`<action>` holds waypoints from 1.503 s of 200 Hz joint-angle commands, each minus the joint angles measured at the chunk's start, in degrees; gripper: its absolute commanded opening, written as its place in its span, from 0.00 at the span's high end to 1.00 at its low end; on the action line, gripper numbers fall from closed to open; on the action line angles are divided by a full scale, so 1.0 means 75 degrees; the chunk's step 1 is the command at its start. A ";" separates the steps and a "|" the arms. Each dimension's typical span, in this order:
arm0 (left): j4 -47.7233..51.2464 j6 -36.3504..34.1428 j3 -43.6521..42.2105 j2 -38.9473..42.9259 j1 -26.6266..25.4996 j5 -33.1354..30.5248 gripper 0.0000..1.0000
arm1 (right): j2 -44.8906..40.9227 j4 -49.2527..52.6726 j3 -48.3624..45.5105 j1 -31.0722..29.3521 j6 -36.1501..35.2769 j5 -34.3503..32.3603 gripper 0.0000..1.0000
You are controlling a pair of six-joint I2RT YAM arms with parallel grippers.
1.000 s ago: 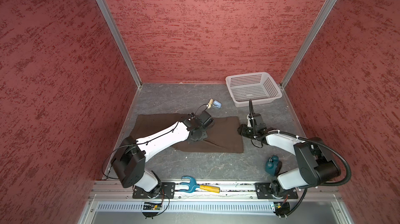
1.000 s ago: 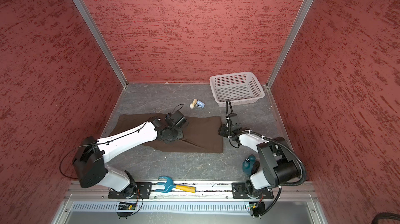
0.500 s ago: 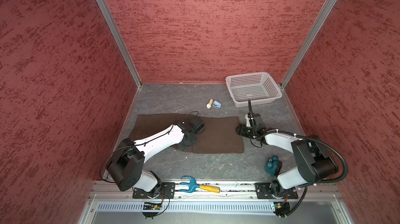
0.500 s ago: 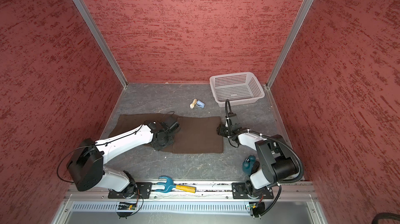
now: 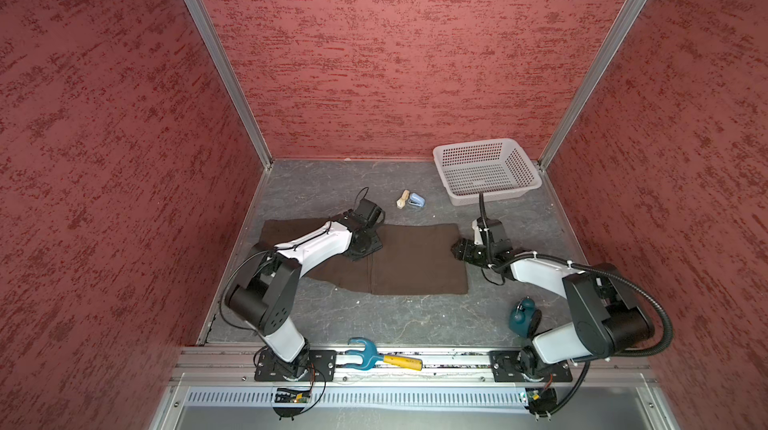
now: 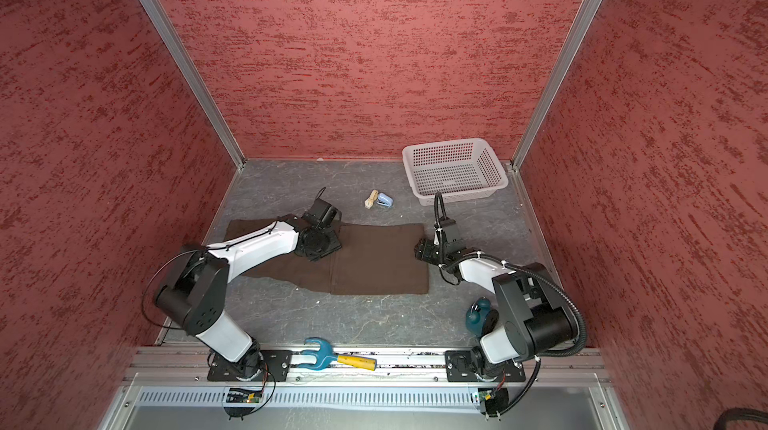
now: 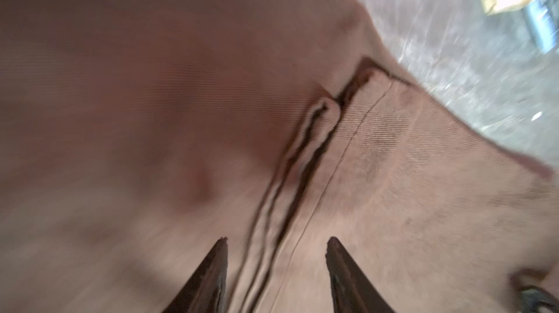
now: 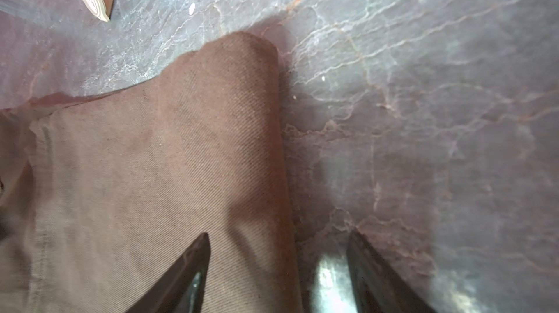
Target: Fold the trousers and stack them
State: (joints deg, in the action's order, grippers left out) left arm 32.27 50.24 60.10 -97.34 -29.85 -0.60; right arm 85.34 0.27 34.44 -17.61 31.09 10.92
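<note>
Furthest left, the trousers (image 5: 415,266) run out from under my left arm as a flat band of dark cloth on the table (image 5: 332,316), which looks like a single layer; my left claw (image 7: 276,240) hangs low over the middle of them, fingers apart and gripping nothing, with a raised crease of cloth running between the tips in the left wrist view; right of that crease the cloth reads as a neater, squarer panel, so I judge one fold is laid; at its right edge my right claw (image 8: 279,233) stands wide and empty, one finger over the cloth and the other over bare table; beyond, at the back right, the white basket (image 5: 494,197) holds nothing. By my reckoning the bundle is too long yet: more folding is left, and the stacking is not begun.
</note>
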 commanded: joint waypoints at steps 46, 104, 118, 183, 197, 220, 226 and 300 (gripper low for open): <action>-0.1069 -0.0451 0.0234 -0.0783 -0.0066 0.0777 0.49 | 0.0263 -0.0271 -0.0389 0.0065 0.0366 0.0613 0.40; -0.0844 -0.0567 0.0267 -0.0078 0.0108 0.0627 0.49 | -0.0020 0.0530 -0.0034 0.0456 0.0525 0.0257 1.00; -0.0592 -0.0675 0.0329 0.0381 0.0219 0.0502 0.49 | -0.0230 0.1194 0.0311 0.0943 0.0369 0.0114 1.00; -0.0023 -0.0943 -0.0475 0.2549 0.1441 -0.0230 0.43 | -0.1787 0.3477 0.2093 0.3129 -0.0217 -0.1252 1.00; -0.0212 -0.0825 -0.0864 0.2591 0.1674 -0.0022 0.43 | -0.1967 0.3763 0.2441 0.3306 -0.0260 -0.1513 1.00; -0.0412 -0.0724 -0.1260 0.2413 0.1720 0.0183 0.46 | -0.2204 0.4003 0.2945 0.3337 -0.0313 -0.1722 1.00; -0.0464 -0.0714 -0.1355 0.2352 0.1718 0.0186 0.46 | -0.2256 0.4011 0.3038 0.3333 -0.0313 -0.1754 1.00; -0.1494 -0.0706 -0.1499 0.1330 0.1616 0.0946 0.45 | -0.2260 0.3771 0.3704 0.2636 0.0305 -0.0697 1.00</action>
State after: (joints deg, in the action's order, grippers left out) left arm 25.08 44.80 47.35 -85.19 -17.10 3.79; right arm 68.27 29.89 58.85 5.98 31.18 2.61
